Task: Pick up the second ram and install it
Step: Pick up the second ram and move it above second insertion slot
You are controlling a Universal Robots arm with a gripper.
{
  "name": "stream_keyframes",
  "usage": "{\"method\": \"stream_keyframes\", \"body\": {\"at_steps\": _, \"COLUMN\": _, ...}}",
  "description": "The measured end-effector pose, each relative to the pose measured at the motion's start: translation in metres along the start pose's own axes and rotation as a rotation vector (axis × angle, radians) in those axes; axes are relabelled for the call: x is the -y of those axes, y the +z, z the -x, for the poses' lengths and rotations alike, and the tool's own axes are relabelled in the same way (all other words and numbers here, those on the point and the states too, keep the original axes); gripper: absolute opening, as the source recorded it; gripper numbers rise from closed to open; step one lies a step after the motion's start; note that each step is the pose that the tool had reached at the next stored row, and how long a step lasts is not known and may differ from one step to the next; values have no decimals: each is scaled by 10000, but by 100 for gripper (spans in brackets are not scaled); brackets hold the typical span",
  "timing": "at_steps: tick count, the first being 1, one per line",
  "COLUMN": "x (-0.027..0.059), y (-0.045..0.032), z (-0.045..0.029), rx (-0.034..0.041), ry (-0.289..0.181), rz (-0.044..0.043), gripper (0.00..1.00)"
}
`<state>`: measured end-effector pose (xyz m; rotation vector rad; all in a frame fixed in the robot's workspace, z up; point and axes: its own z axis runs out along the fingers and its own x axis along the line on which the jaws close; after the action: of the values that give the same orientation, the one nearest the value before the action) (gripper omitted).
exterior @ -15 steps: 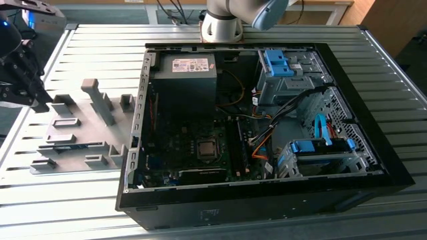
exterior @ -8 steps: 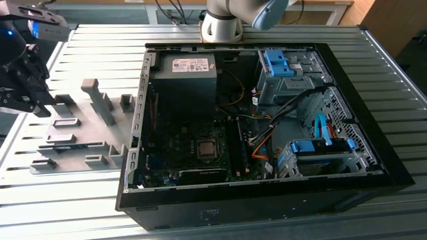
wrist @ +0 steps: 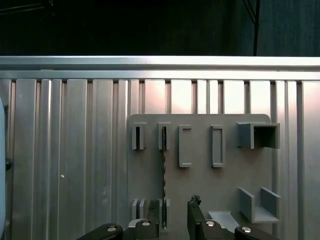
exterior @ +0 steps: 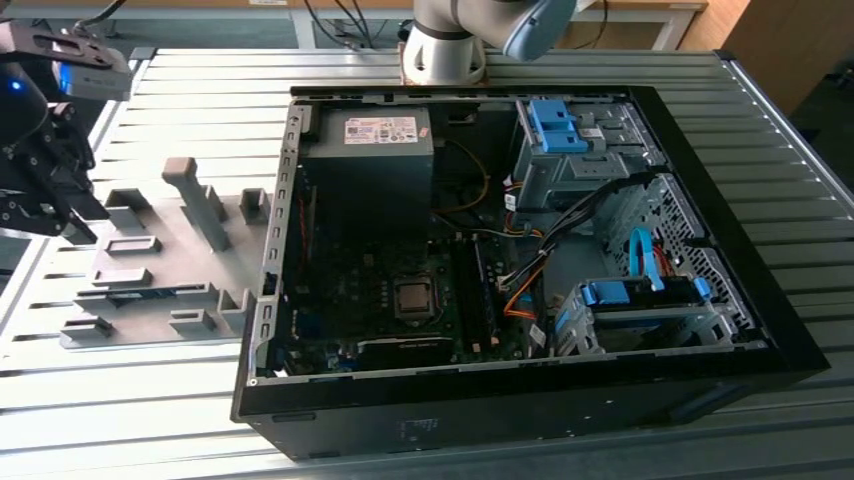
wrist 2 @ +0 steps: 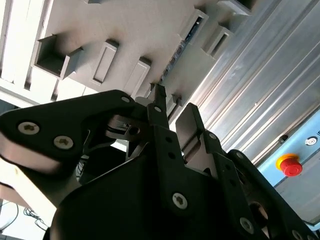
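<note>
While the tool (exterior: 70, 215) hangs above the grey fixture plate (exterior: 140, 320) at the exterior view's left, its fingers (wrist 2: 159, 102) stand spread with nothing between them. The second ram (wrist: 163, 185) stands on edge in the plate, held in slotted grey blocks (wrist: 167, 137). In the first wrist view it runs in line with the gap between the fingers, touching neither. In the second wrist view its blue-green edge (wrist 2: 179, 47) shows just beyond the fingertips. The plate lies on the ribbed metal desk (exterior: 174, 90), just beside the open black computer case (exterior: 534, 410). Inside the case are a motherboard (exterior: 387, 260), a grey power supply box (exterior: 374, 135), blue drive brackets (exterior: 554, 125) and a bundle of cables (exterior: 527, 290).
</note>
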<state>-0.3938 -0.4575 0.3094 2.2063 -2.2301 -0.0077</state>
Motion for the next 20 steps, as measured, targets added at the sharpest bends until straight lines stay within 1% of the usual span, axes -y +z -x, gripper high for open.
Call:
{"method": "stream_keyframes", "body": {"at_steps": 1, "x": 0, "y": 41, "z": 0, "rx": 1, "ry": 73, "rz": 2, "gripper": 36}}
{"method": "stream_keyframes", "body": {"at_steps": 3, "x": 0, "y": 72, "z": 0, "rx": 1, "ry": 188, "rz": 3, "gripper": 36}}
{"method": "stream_keyframes", "body": {"at_steps": 5, "x": 0, "y": 96, "z": 0, "rx": 2, "ry": 205, "rz": 2, "gripper": 36}}
{"method": "stream_keyframes", "body": {"at_steps": 8, "x": 1, "y": 105, "z": 0, "rx": 2, "ry": 209, "rz": 3, "gripper": 36}}
{"method": "stream_keyframes", "body": {"at_steps": 10, "x": 1, "y": 138, "z": 0, "rx": 4, "ry": 229, "rz": 2, "gripper": 36}}
{"method": "stream_keyframes", "body": {"at_steps": 14, "x": -2, "y": 212, "z": -3, "rx": 6, "ry": 459, "rz": 3, "gripper": 36}}
{"method": "stream_keyframes", "body": {"at_steps": 20, "x": -3, "y": 320, "z": -20, "rx": 5, "ry": 466, "rz": 4, "gripper": 36}}
